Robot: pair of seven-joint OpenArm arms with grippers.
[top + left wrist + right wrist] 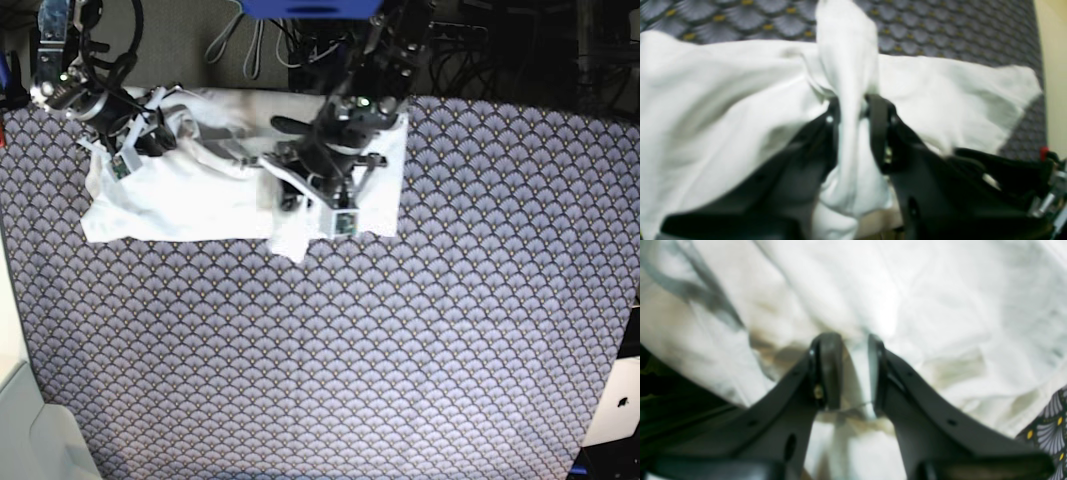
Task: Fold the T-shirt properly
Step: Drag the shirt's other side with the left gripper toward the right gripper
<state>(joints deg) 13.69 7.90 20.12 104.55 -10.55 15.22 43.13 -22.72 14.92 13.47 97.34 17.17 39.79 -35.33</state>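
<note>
From the left wrist camera, the left end effector (pixel 853 106) is clamped on a bunched ridge of the T-shirt (pixel 723 100), the white cloth squeezed into a rope between its two dark jaws and spilling out on both sides over the patterned tabletop (pixel 940 30).

From the right wrist camera, the right end effector (pixel 855 350) pinches a thin fold of the same shirt (pixel 923 306) — the cloth fills nearly the whole view, creased and blurred.

From the base camera, the shirt (pixel 180 200) lies rumpled at the far edge of the tabletop (pixel 350 360), one arm at its far-left corner, the other over its right half. It looks thin, light and limp, so I'd judge it will sag and slip rather than hold a crease — better taken at hems or shoulder seams than mid-panel. The scalloped grey-blue covering spreads wide in front; cables and dark gear crowd the back.
</note>
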